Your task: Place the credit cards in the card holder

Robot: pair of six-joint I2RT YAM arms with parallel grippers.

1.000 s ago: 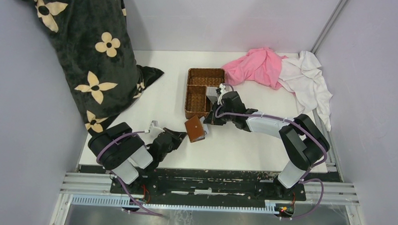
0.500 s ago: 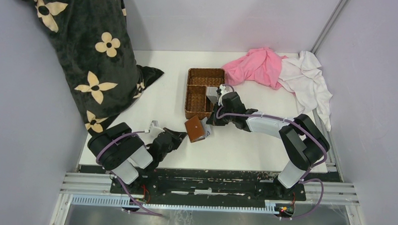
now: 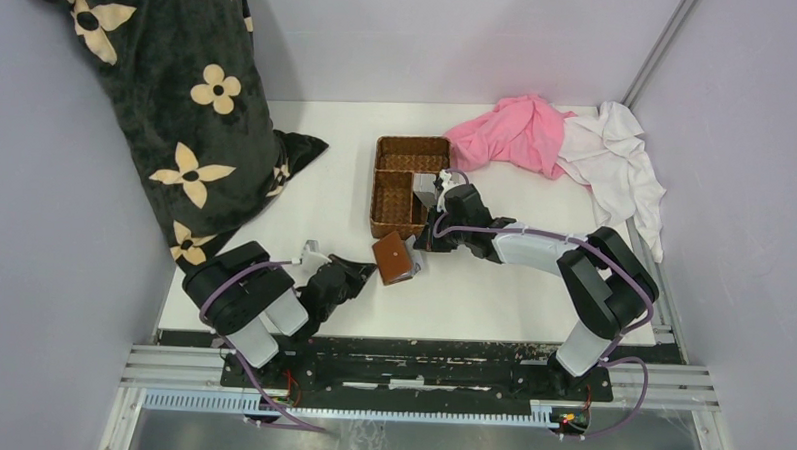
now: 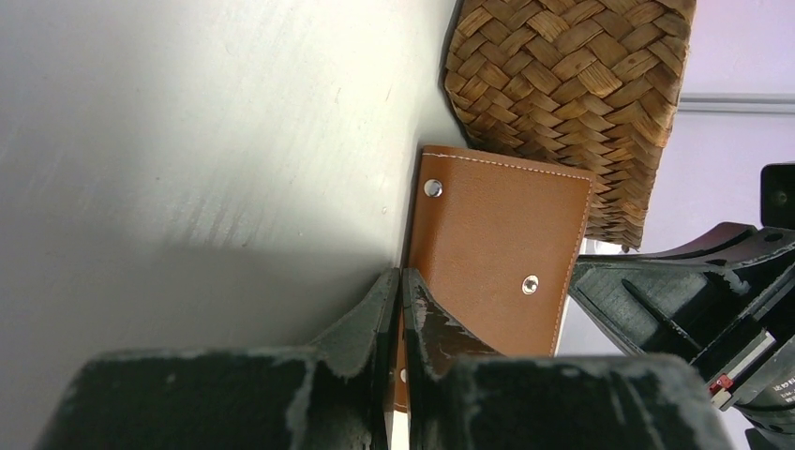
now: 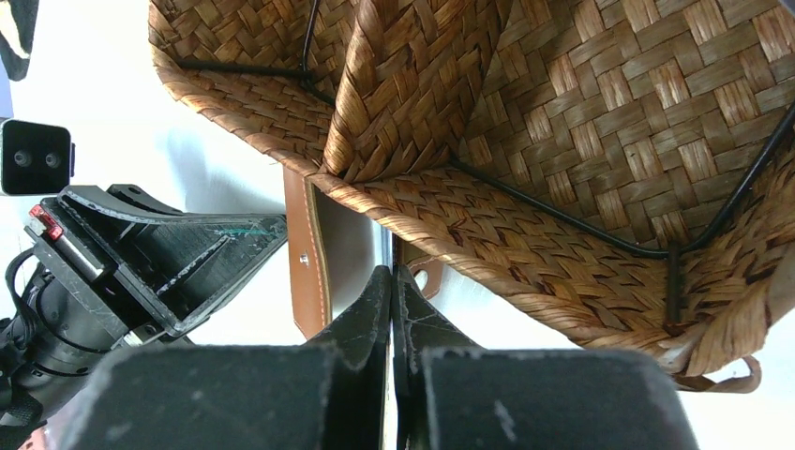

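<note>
Pinching the card holder (image 4: 497,244) at its lower left edge in the wrist view, the left gripper (image 4: 401,278) is clamping with its jaws almost together and only leather between them. The holder is tilted with its broad brown face up at the centre of the top view, just beside the near corner of the wicker basket (image 5: 562,141). We cannot tell whether it is touching the table (image 3: 315,197). The right gripper (image 5: 391,274) is fully closed, with its tips at the holder's open side. A thin pale edge (image 5: 387,246) is running up from those tips. It may be one of the credit cards seen edge-on, but we are not confirming that. We are flagging three risks. A card could be catching on the leather lip and bending. The shallow left pinch could be letting the holder twist under that push. The right fingers are crowding the basket wall and could be nudging it.
</note>
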